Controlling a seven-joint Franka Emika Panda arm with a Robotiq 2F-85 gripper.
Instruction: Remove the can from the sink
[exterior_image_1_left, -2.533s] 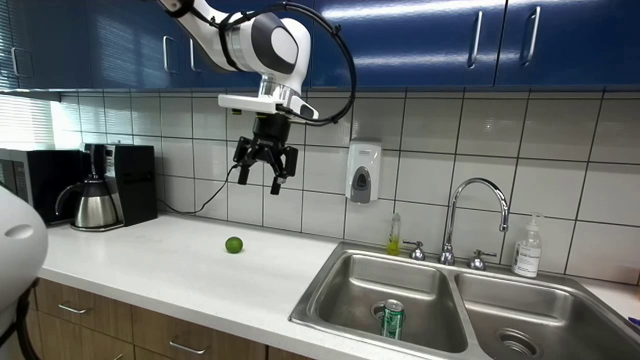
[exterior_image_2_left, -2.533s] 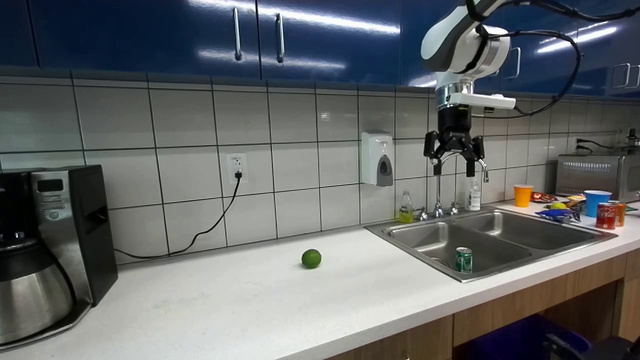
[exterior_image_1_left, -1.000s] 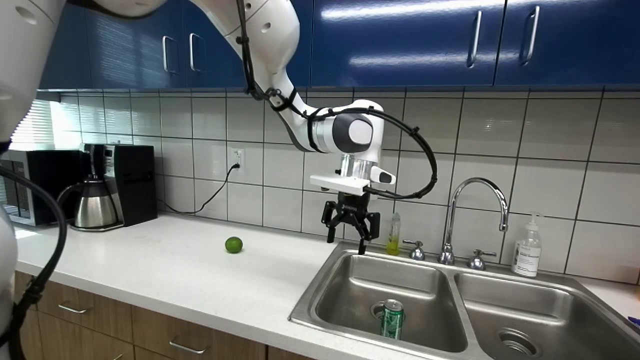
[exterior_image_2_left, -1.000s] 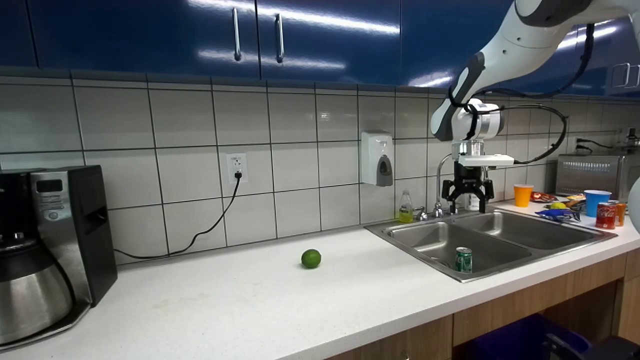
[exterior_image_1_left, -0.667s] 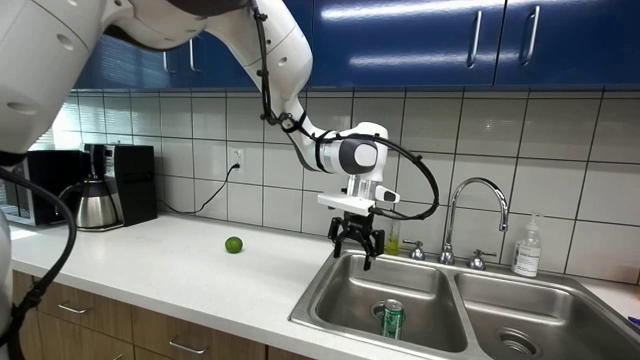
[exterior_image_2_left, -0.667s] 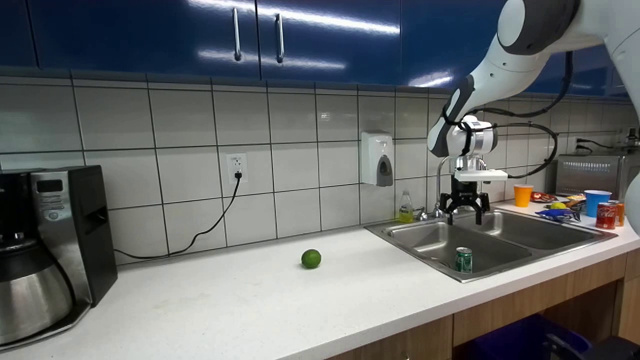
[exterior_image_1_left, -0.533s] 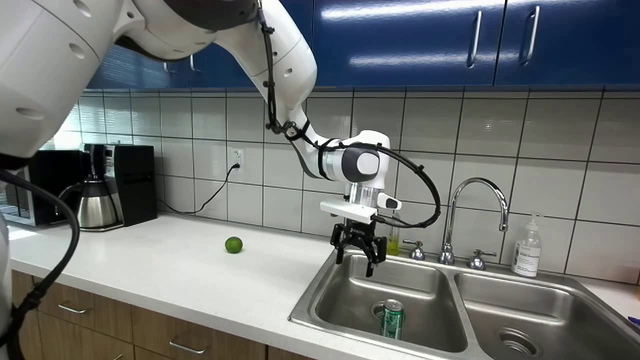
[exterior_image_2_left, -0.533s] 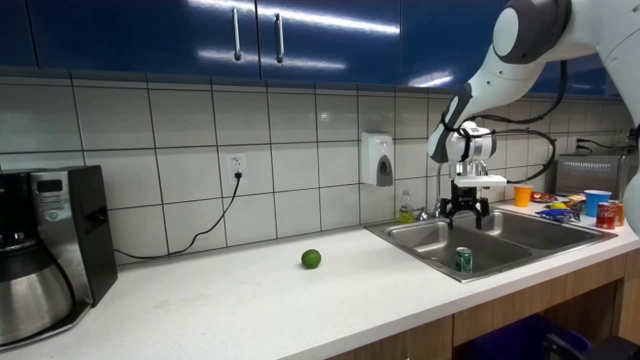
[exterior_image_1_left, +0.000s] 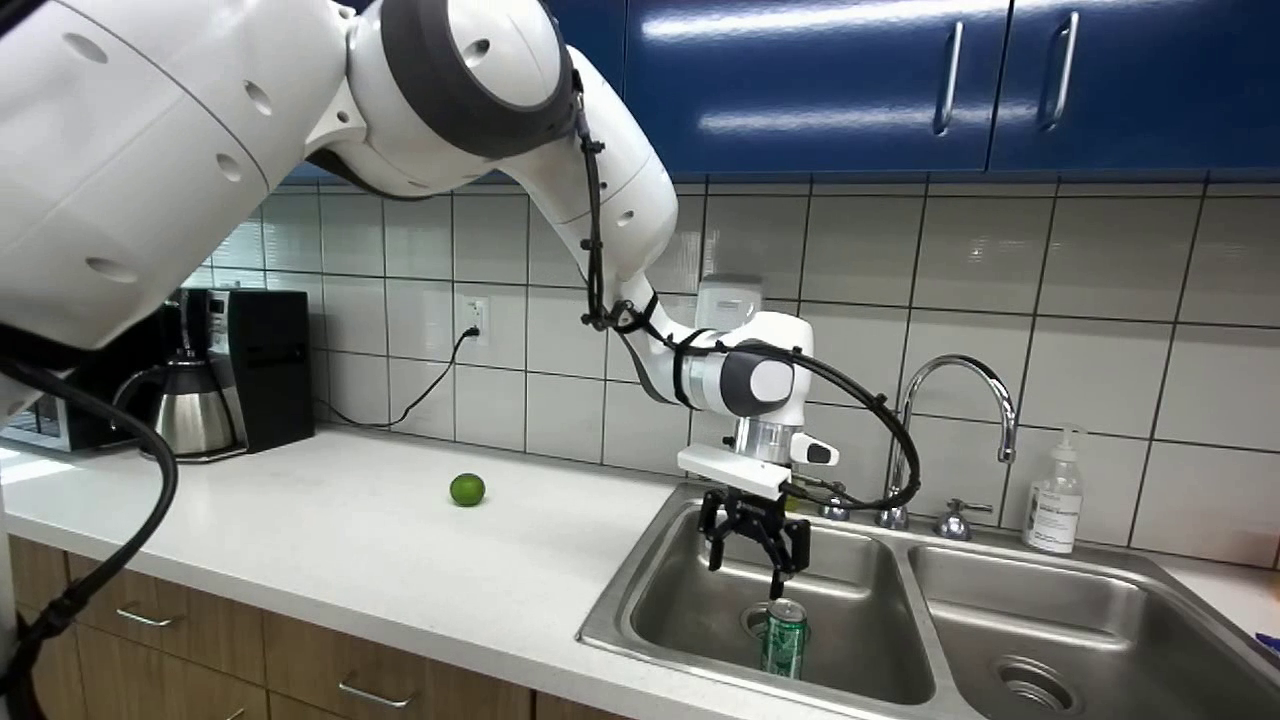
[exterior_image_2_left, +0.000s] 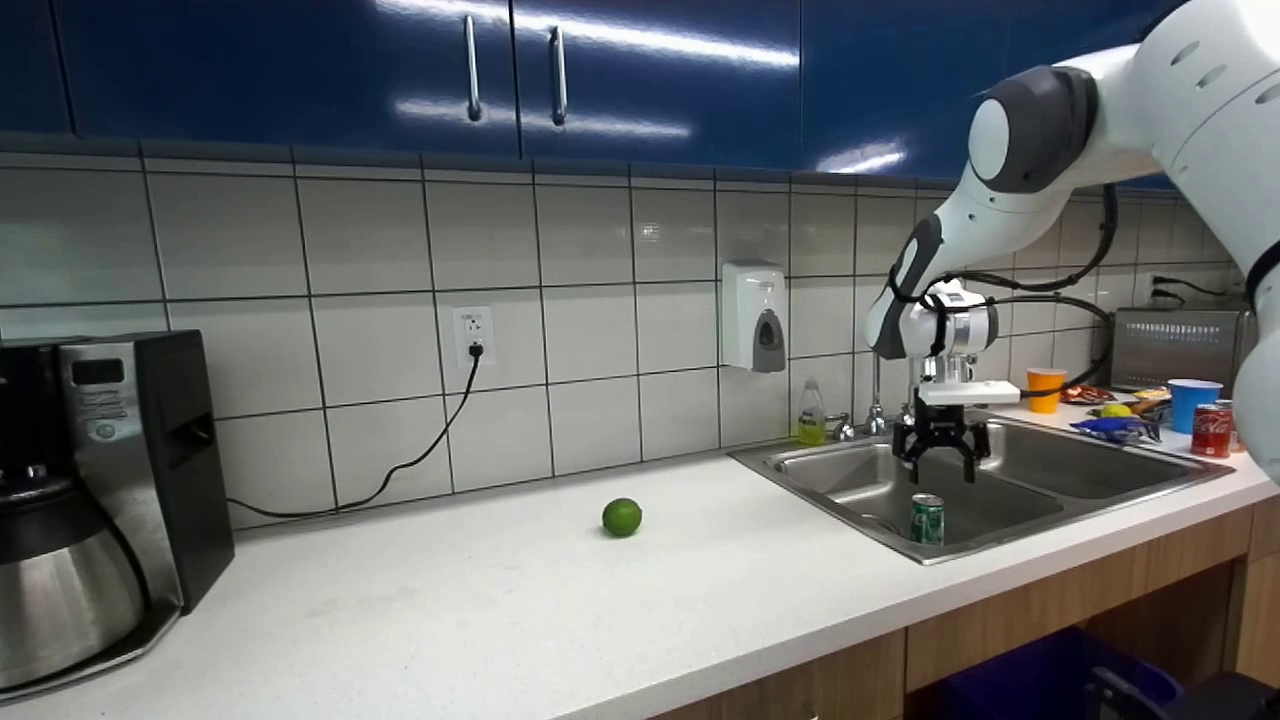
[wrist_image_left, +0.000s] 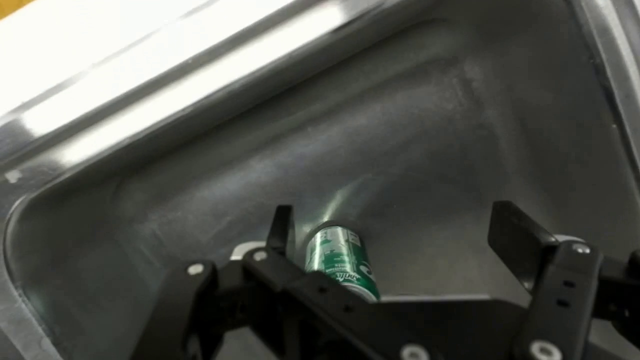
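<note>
Green with a silvery top, a small upright drink can (exterior_image_1_left: 785, 640) stands in both exterior views inside a basin of the stainless-steel double-basin sink (exterior_image_1_left: 860, 650), and we see a round green lime-like ball (exterior_image_2_left: 622, 517) on the white counter (exterior_image_2_left: 450, 620), well apart from the can. In an exterior view, the can hides part of a round metal drain (exterior_image_1_left: 754, 622), and the black two-fingered gripper (exterior_image_1_left: 746, 576) hangs over that basin with its claw spread, one fingertip just above the can's top as we see it; a curved chrome faucet (exterior_image_1_left: 955, 361) rises behind. In an exterior view, an orange cup (exterior_image_2_left: 1046, 388), a blue cup (exterior_image_2_left: 1195, 405) and a red cylindrical can (exterior_image_2_left: 1211, 432) stand on the counter past the sink, and a small gap shows between the fingertips and the green can. In the wrist view, we look down past the parted fingers at the green can between them, nearer one finger, its near end partly hidden by the gripper
</note>
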